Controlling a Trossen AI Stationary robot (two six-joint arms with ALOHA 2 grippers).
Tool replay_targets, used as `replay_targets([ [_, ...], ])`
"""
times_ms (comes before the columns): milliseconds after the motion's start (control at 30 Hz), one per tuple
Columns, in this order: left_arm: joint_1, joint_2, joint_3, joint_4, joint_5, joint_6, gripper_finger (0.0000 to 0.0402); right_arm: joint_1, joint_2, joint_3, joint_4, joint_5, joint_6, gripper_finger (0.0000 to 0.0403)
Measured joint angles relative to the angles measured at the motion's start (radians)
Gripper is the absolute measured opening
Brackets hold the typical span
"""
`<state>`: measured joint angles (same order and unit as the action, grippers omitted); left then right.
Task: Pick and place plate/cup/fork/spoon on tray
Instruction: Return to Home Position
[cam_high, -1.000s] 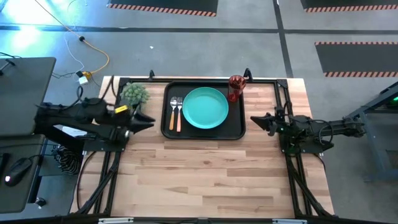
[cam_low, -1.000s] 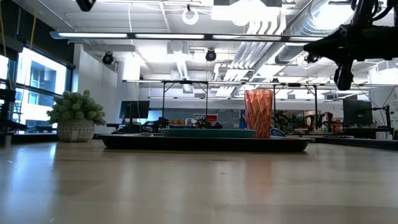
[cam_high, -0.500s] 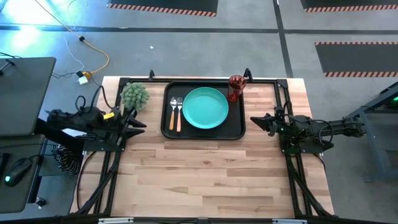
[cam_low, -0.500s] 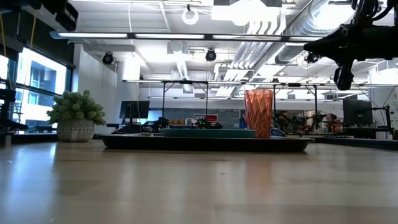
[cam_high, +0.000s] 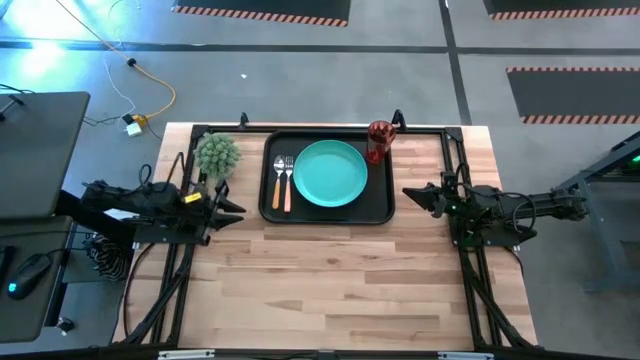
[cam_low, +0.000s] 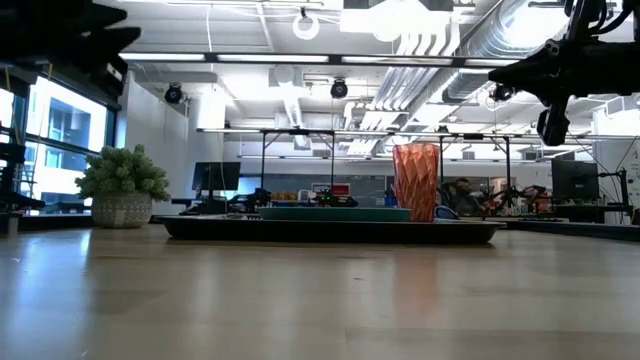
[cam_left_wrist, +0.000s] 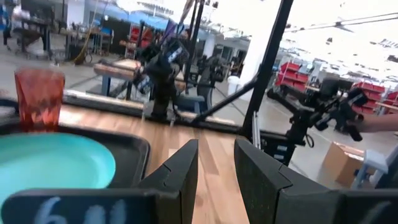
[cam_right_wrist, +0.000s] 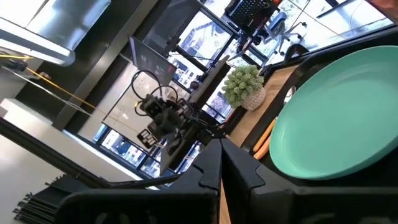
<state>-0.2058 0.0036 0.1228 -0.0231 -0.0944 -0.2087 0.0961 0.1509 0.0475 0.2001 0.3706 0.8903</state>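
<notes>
The black tray (cam_high: 380, 205) lies at the table's far middle. On it rest the turquoise plate (cam_high: 330, 173) and, side by side left of the plate, the fork and spoon (cam_high: 284, 184); which is which I cannot tell. The dark-red cup (cam_high: 379, 141) stands upright at the tray's far right corner. My left gripper (cam_high: 238, 198) hovers left of the tray, open and empty, as the left wrist view (cam_left_wrist: 216, 165) shows. My right gripper (cam_high: 408, 195) hovers right of the tray, shut and empty; it also shows in the right wrist view (cam_right_wrist: 220, 168).
A small potted plant (cam_high: 216, 153) stands just left of the tray's far left corner, close to my left arm. Black frame rails (cam_high: 452, 160) run along the table's sides and far edge. Bare wood (cam_high: 330, 280) fills the table's near half.
My left gripper has come down and moved a little toward the table's near edge. The tableware has stayed where it was.
</notes>
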Motion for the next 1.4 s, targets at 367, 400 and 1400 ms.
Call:
replay_targets([
  [367,0.0,0.008,-0.111,0.051,0.007,-0.104,0.0094,0.0,0.0,0.0,0.067,-0.13,-0.279,0.0],
  [400,0.0,0.009,-0.111,0.05,0.006,-0.105,0.0094,0.0,0.0,0.0,0.091,-0.147,-0.327,0.0],
  [1400,0.0,0.006,-0.111,0.045,0.005,-0.085,0.0094,0.0,-0.028,0.0,-0.038,-0.256,-0.883,0.0],
])
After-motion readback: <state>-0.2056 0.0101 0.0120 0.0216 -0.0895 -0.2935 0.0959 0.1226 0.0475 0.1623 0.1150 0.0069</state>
